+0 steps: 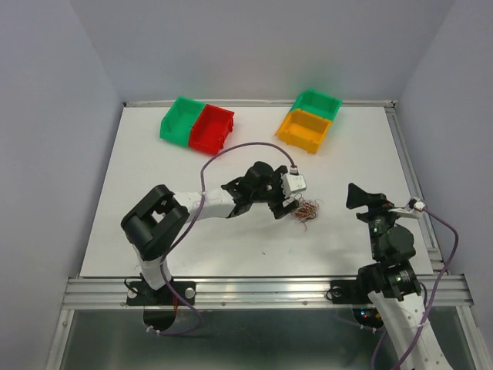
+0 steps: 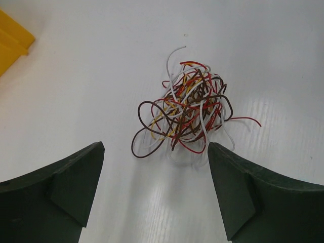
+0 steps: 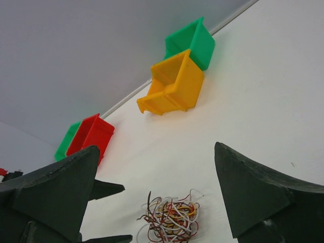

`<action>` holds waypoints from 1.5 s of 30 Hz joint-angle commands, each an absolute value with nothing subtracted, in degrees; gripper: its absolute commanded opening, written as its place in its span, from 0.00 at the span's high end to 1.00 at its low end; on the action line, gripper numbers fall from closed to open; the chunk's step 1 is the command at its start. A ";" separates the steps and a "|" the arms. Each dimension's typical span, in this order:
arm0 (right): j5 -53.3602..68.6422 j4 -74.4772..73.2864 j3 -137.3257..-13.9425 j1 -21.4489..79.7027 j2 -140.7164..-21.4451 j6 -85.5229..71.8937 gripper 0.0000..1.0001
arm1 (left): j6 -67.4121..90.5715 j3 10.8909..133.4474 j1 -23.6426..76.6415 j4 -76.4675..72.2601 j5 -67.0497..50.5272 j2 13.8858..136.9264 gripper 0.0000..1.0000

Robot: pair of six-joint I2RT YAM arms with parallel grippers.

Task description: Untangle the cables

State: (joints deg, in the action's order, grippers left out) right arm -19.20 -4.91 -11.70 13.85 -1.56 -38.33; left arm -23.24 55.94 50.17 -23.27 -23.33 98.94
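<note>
Since the cables [image 2: 190, 109] lie at twelve o'clock just past your spread left gripper [image 2: 156, 148], lead with it; the right gripper [image 3: 157, 152], also spread, sits farther off.

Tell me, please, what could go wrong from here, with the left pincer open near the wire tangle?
1. The cables form one dense clump, so the open left pincer may close on many strands at once and tighten the knot.
2. The strands are thin and lie on the table; the pincer might slip off them or scrape the surface.
3. The right pincer stands open and apart, so a pull could drag the whole clump.
</note>
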 commanded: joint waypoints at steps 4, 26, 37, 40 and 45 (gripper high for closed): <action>-24.42 -4.83 -14.06 13.89 -2.20 -36.74 0.00 | -21.18 61.51 53.52 -24.17 -20.31 103.35 0.07; -24.88 -5.27 -14.06 13.80 -2.37 -33.75 0.00 | -24.26 63.11 56.51 -14.77 -16.79 95.29 1.00; 11.83 8.47 -12.84 13.80 -9.29 -26.64 0.00 | -21.19 57.05 52.13 -13.35 -20.30 73.93 1.00; 24.31 15.89 -12.74 13.80 -15.80 -27.07 0.00 | -19.96 55.82 47.75 -14.15 -21.96 69.79 1.00; 37.35 34.07 -9.24 13.89 -26.79 -29.53 0.00 | -19.07 55.02 43.60 -14.59 -27.50 67.67 1.00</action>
